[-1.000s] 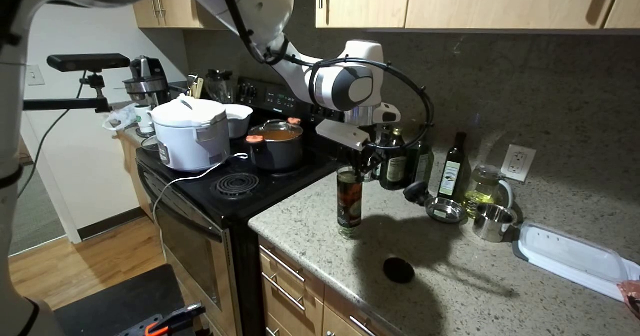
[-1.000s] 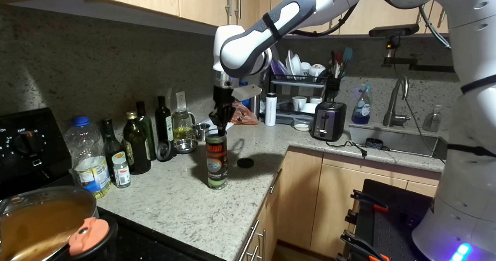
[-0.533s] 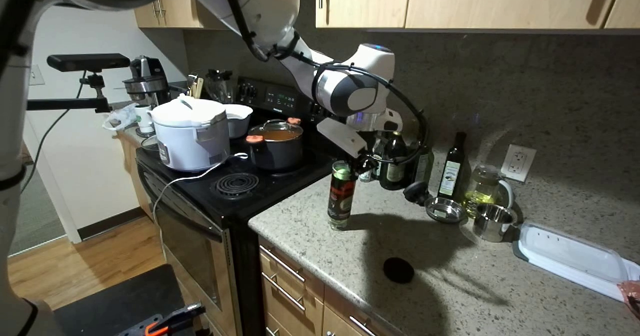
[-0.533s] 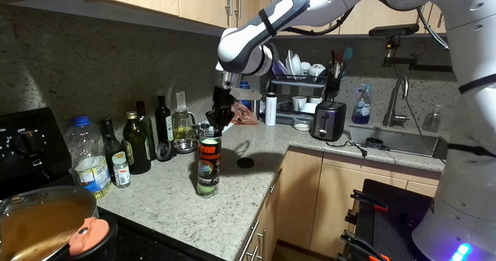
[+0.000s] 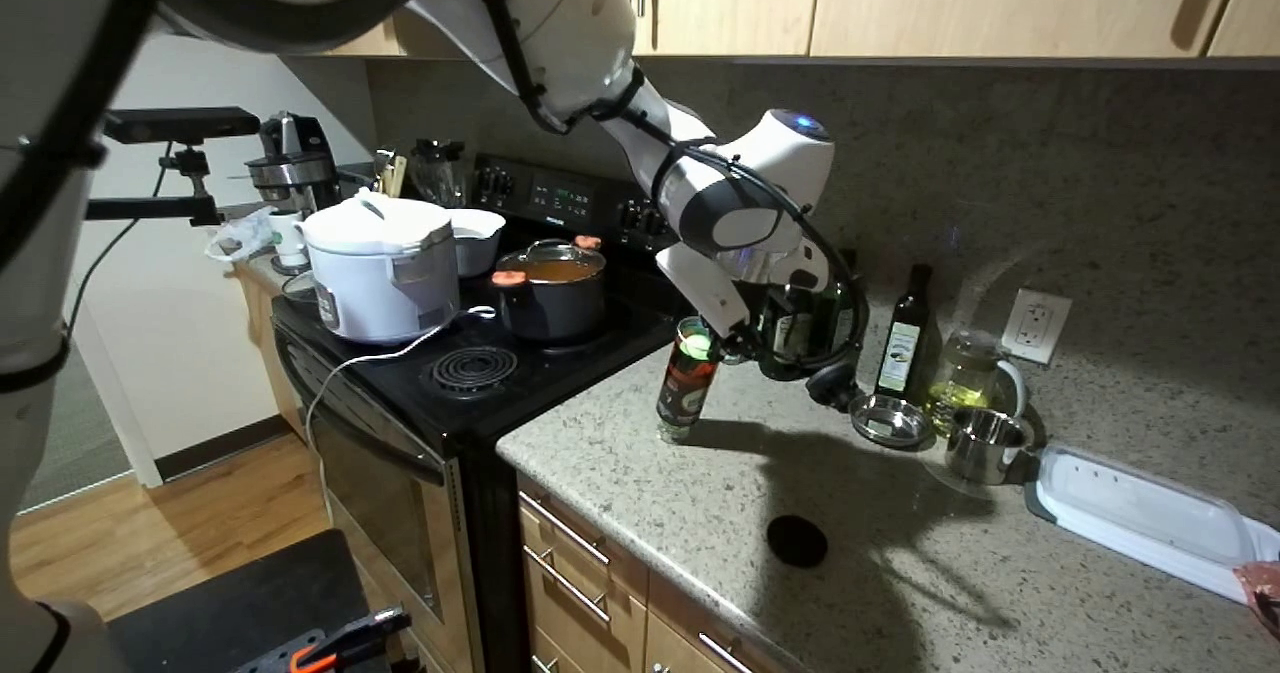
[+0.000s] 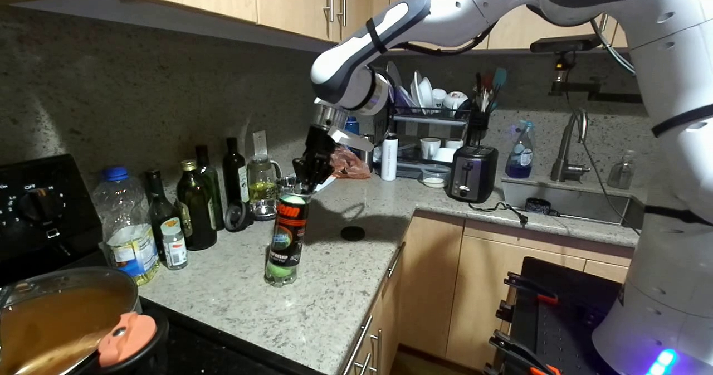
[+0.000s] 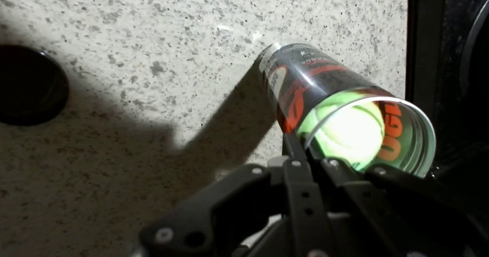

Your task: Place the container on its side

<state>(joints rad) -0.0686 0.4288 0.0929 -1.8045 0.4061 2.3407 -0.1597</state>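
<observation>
The container [image 5: 685,398] is a clear tube with a dark and red-orange label and a green ball inside near its open top. It also shows in an exterior view [image 6: 287,233] and in the wrist view [image 7: 305,77]. It is tilted, its base swung toward the stove and its top leaning away from it. The base touches the counter. My gripper [image 7: 304,144] is shut on the container's rim, one finger inside the opening and one outside. In an exterior view the gripper [image 6: 308,188] comes down at an angle from above.
The stove [image 5: 470,393] borders the speckled counter [image 5: 610,453]. Dark bottles [image 6: 196,213], a clear plastic bottle [image 6: 131,235] and a small glass jar [image 6: 174,247] stand along the back. A black disc [image 5: 797,541] lies on the counter, with a steel cup [image 5: 985,445] behind it.
The container has gone from upright to tilted, its base moving toward the stove. The gripper and wrist have tilted with it, keeping hold of the rim.
</observation>
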